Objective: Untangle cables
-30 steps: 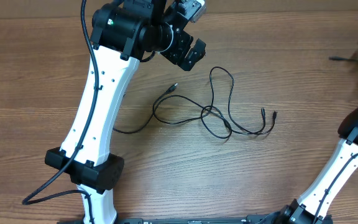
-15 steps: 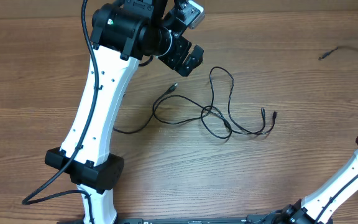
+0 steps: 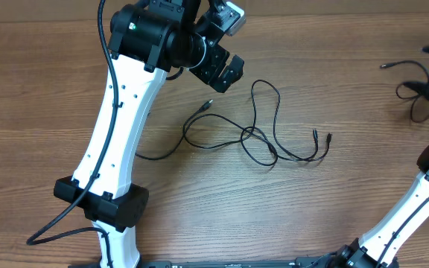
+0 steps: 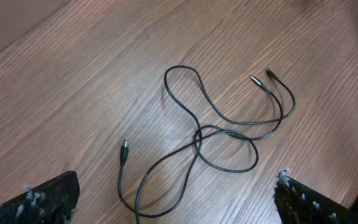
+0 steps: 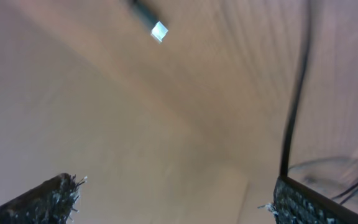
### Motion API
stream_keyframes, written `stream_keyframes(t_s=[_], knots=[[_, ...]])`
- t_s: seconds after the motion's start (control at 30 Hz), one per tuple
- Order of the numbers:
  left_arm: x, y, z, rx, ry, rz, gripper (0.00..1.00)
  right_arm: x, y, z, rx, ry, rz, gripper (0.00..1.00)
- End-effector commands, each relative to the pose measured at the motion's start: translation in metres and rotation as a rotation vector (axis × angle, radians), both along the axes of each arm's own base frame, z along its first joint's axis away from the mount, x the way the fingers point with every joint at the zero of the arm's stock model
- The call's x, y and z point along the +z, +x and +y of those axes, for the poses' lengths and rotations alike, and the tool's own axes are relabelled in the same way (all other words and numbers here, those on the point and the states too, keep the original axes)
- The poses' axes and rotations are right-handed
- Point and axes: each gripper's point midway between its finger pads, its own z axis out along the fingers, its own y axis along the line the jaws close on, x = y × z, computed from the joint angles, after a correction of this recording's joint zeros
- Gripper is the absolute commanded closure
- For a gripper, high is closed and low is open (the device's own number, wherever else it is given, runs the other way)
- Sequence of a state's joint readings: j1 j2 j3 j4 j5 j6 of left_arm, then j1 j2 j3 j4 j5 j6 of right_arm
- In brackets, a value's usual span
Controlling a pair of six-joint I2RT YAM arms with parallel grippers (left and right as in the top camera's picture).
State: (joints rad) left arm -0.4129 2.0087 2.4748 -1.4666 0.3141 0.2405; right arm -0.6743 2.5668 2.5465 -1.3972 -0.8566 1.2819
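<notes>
Shifted and newly looped by right tabletop edge: stray cable [image 3: 393, 65], beside right claw [image 5: 176, 196], spread wide, gripping nothing. Left claw [image 4: 176, 199] equally wide, empty, above tangle [image 4: 197, 134].

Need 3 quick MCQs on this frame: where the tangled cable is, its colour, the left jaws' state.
1. On the table, the tangled cable lies:
A. near the middle
B. at the left edge
C. at the near edge
2. Its colour:
A. white
B. black
C. red
3. The left jaws are:
A. shut on the cable
B. shut, empty
C. open, empty
Answers:
1 A, the overhead view shows it mid-table.
2 B, it reads black against the wood in both views.
3 C, the left wrist view shows the fingers wide apart, with the cable lying flat below.
</notes>
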Motion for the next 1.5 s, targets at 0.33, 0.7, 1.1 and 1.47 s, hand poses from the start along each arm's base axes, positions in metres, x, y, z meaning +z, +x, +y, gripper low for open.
stream_keyframes(t_s=[0.33,0.7,1.1,1.47], knots=[[0.001,-0.008,-0.005,-0.036,-0.01,0.011,0.0,0.043,0.029,-0.017,-0.277,0.275,0.007,0.0],[0.003,-0.005,-0.006,-0.063,-0.004,-0.017,0.0,-0.041,-0.09,-0.02,-0.288,-0.104,0.649,0.0],[0.008,-0.011,-0.016,-0.101,-0.061,0.0,0.0,-0.038,-0.051,0.06,0.045,-0.194,0.528,0.0],[0.008,-0.011,-0.016,-0.114,-0.056,-0.009,0.0,-0.059,-0.035,0.186,0.489,-0.527,0.543,0.0]])
